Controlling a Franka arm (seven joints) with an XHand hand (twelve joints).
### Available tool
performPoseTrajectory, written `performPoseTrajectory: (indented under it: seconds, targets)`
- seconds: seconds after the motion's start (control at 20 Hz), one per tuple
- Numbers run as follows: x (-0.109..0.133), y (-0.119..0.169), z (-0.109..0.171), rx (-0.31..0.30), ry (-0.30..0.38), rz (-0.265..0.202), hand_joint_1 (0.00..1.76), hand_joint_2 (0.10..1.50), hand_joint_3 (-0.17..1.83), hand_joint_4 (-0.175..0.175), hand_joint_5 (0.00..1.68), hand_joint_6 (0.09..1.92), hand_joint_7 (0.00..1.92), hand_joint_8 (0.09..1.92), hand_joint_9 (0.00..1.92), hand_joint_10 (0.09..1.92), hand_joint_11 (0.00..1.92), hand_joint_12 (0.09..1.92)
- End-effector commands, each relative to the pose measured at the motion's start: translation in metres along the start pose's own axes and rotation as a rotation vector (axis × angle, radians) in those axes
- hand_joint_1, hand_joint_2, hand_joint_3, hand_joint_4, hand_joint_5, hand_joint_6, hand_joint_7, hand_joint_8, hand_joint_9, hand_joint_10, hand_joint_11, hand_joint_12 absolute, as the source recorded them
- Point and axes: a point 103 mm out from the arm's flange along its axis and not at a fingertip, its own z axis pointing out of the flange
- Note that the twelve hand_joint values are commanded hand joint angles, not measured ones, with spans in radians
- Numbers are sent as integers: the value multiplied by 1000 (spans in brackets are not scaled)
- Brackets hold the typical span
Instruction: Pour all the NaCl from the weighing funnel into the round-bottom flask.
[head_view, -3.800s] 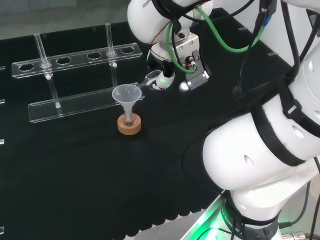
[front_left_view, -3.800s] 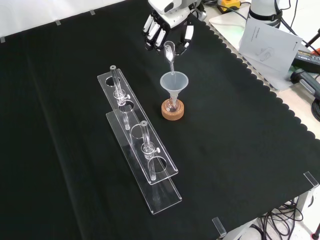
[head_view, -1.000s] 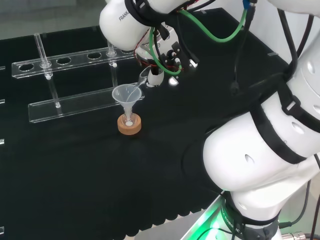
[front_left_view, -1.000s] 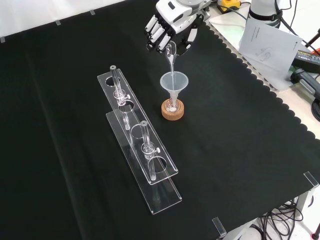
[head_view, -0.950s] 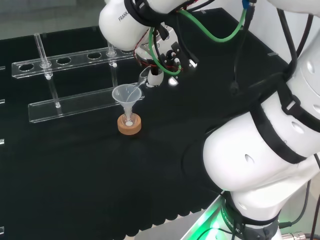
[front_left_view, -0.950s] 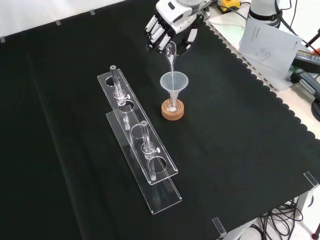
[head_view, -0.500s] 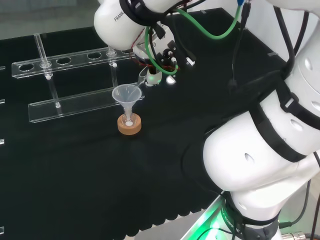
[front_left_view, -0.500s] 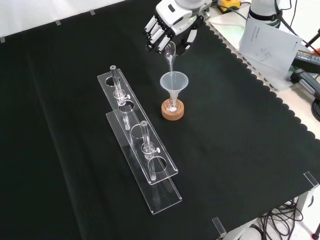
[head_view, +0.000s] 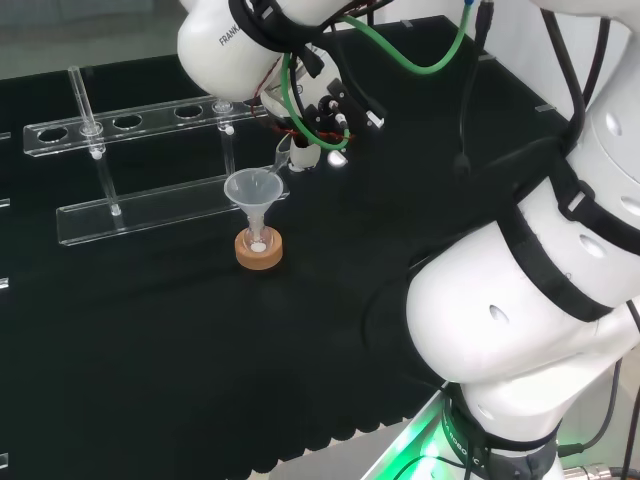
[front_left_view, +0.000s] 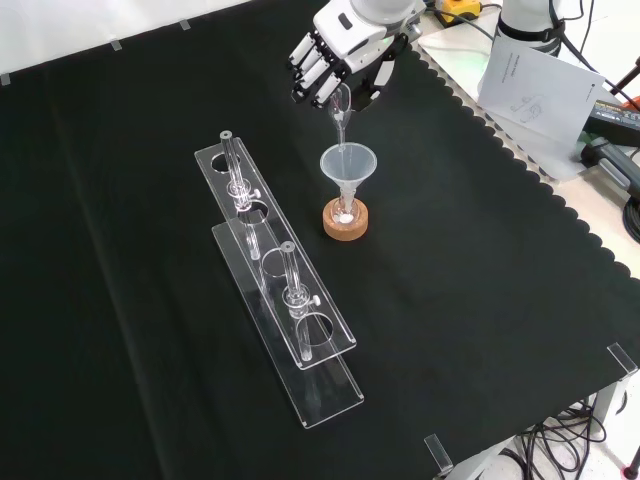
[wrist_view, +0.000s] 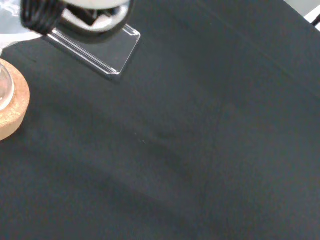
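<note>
A small round-bottom flask (front_left_view: 345, 212) sits on a cork ring (front_left_view: 345, 224) (head_view: 259, 252) (wrist_view: 9, 111) with a clear funnel (front_left_view: 348, 163) (head_view: 251, 189) in its neck. A little white powder shows at the flask's bottom (head_view: 258, 246). The hand (front_left_view: 338, 52) (head_view: 304, 152) is just above, its fingers and thumb pinching the clear weighing funnel (front_left_view: 339, 108) (head_view: 283, 160). The weighing funnel is tilted steeply, and its narrow end points down into the funnel's mouth.
A clear acrylic rack stands to the left of the flask in the front view, with two clear posts joining its plates. Papers (front_left_view: 535, 80) lie beyond the cloth's scalloped edge at the front view's right.
The hand has risen a little and turned the weighing funnel steeper over the funnel. White powder now shows in the flask's bottom. The arm's upper link has shifted left in the head view.
</note>
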Motion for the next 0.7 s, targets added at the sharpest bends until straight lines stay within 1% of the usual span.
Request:
performPoseTrajectory:
  seconds: [0.05, 0.5, 0.7]
  targets:
    - [1, 0, -3, 4, -17, 2, 1084, 711, 642, 175, 1164, 860, 568, 650, 938, 344, 784, 1060]
    - [5, -2, -12, 9, -58, 5, 1084, 710, 641, 175, 1165, 858, 565, 649, 937, 342, 784, 1058]
    - [3, -3, -12, 13, -56, 6, 1084, 710, 641, 175, 1166, 856, 564, 649, 936, 341, 784, 1058]
